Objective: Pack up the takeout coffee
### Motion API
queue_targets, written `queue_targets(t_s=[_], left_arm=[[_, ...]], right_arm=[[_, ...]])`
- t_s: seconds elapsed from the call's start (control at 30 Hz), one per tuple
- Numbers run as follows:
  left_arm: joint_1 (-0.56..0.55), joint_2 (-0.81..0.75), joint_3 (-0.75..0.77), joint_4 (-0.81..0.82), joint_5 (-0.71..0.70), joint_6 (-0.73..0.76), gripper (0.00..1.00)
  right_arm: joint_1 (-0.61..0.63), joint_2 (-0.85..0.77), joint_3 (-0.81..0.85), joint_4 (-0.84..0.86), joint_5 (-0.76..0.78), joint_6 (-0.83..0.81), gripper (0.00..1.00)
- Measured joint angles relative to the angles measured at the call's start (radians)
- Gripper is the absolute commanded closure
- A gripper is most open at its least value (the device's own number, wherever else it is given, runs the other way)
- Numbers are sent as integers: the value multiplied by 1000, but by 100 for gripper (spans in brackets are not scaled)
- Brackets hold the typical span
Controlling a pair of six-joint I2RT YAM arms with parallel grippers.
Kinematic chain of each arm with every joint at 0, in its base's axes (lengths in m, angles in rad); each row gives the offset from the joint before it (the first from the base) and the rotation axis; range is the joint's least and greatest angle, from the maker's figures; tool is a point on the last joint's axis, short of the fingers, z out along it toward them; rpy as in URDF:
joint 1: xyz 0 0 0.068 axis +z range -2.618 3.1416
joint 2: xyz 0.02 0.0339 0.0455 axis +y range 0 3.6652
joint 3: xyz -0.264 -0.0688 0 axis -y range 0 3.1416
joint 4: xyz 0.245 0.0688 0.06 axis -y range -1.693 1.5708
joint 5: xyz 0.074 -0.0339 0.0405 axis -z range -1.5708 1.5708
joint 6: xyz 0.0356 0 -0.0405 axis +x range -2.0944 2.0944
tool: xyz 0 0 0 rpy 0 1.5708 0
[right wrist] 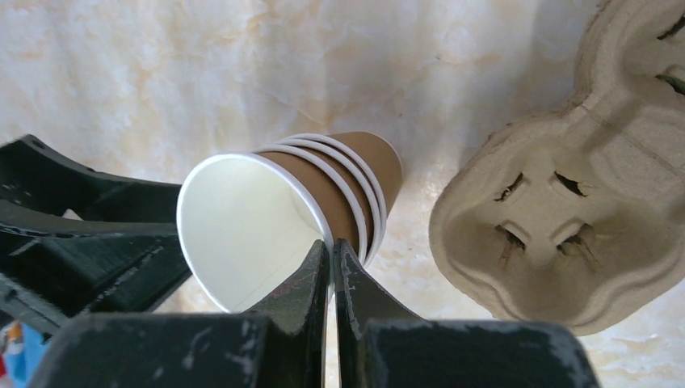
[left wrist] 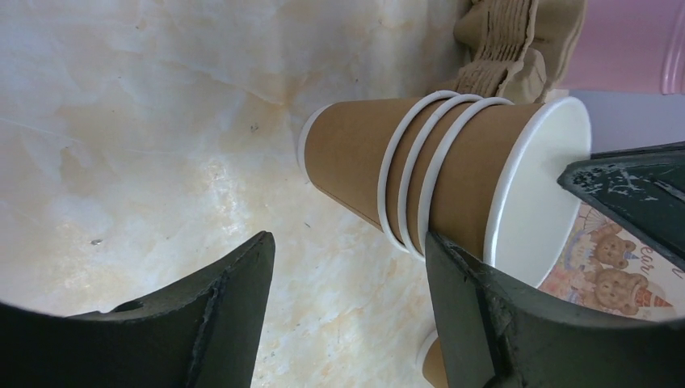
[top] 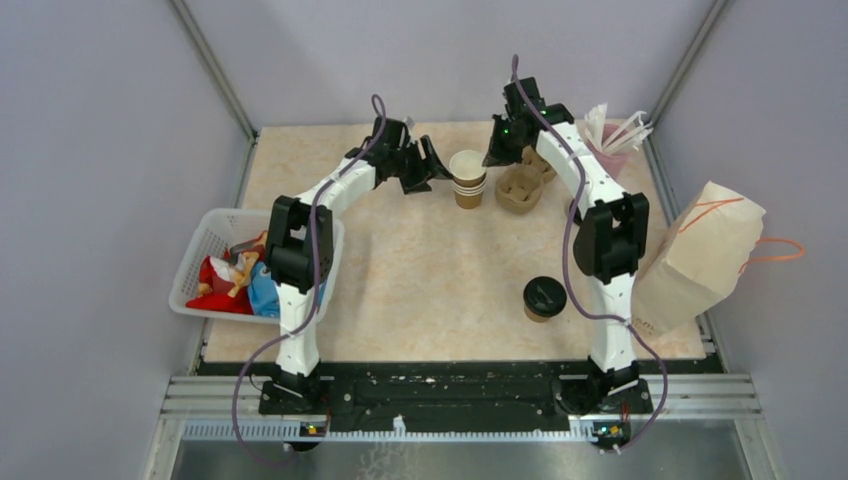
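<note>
Four stacked cups (top: 467, 180), one lidded cup (top: 544, 298)

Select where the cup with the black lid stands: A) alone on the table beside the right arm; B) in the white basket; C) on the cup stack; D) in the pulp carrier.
A: the lidded cup stands alone on the table, beside the right arm, apart from the carrier.

Marbled beige table (top: 420, 260): stack of nested brown paper cups (top: 467, 178) upright at 12 o'clock, moulded-pulp carrier (top: 520, 190) just beside it at its 3 o'clock. Black-lidded paper cup (top: 544, 298) at 4 o'clock; pink cup of white sticks (top: 612, 160) at 2 o'clock. White basket (top: 205, 240) overhangs the 9 o'clock edge; brown paper bag (top: 695, 255) leans at the 3 o'clock edge.
</note>
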Motion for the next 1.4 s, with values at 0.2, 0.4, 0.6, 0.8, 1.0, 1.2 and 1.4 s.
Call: queue_targets(t_s=[0.2,0.4,0.6,0.8,1.0,1.2,1.4], left_arm=[[1,0,2,-3,-5,26,24],[0,2,38,-51,-29,69,21],[-1,19,91,-84,-32,88,19],[-2,19,140,-118,-32,97,11],[-3,2,186,-160,-65,132,2],[-3,-166,132,-252,-161,188,1],[-2,-478,-24,-295,-216,221,1]], right_arm=[[-2,0,11,5,-12,34,100],[-16,-10,10,5,-26,58,100],[-24,-54,26,1,-42,70,100],[-26,-101,35,-6,-35,60,100],[-24,-258,-97,-18,-11,-69,100],[49,-531,-428,-4,-15,-235,100],[259,-629,-749,80,-45,-233,100]])
